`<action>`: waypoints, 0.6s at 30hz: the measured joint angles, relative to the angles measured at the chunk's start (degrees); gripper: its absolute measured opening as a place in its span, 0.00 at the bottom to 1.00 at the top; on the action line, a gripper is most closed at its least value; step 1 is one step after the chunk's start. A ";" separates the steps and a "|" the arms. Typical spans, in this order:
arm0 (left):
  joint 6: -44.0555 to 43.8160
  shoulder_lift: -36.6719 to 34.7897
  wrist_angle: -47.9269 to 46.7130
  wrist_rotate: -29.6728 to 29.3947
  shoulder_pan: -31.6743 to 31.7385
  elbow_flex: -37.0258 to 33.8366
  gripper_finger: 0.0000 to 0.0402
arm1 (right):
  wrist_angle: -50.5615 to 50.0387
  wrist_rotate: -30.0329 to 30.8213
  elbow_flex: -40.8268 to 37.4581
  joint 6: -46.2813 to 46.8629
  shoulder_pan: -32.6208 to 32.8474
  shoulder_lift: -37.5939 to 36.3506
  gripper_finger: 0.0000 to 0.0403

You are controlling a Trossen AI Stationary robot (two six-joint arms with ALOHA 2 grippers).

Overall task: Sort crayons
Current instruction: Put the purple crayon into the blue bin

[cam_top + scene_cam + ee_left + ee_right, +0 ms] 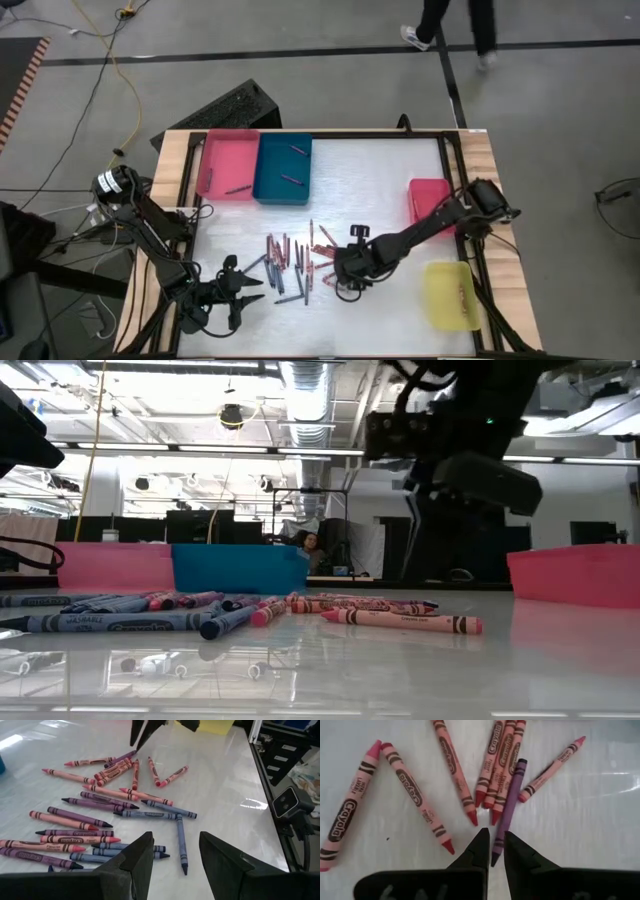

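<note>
Several crayons (pixel 295 262), red, pink, purple and grey-blue, lie scattered on the white table top; they also show in the left wrist view (pixel 100 805). My right gripper (pixel 343 283) is over the right side of the pile. It is slightly open above a purple crayon (pixel 509 802) that lies beside a fan of red crayons (pixel 495 770). My left gripper (pixel 255 284) is open and empty just left of the pile, low over the table. Its fingers (pixel 135 862) point at the grey-blue crayons (pixel 181 837). My right gripper has its two fingertips above the purple crayon's pointed end (pixel 495 854). The fingers come from above, slanting down. The crayon runs forward away from them, and it lies on the table against the red crayons.
A pink tray (pixel 228 165) and a blue tray (pixel 283 170), each holding a few crayons, stand at the far left. A red tray (pixel 430 198) and a yellow tray (pixel 450 295) stand at the right edge. A person walks on the floor beyond the table (pixel 455 25).
</note>
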 joint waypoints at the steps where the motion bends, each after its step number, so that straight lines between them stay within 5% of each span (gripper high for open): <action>1: -0.11 0.00 -0.02 0.00 0.00 0.00 0.37 | 0.26 -1.34 0.00 -0.72 -0.48 -0.01 0.13; 18: -0.42 -0.01 -0.22 0.00 0.00 0.00 0.37 | 9.69 -8.05 -7.73 -0.61 -3.17 -0.37 0.13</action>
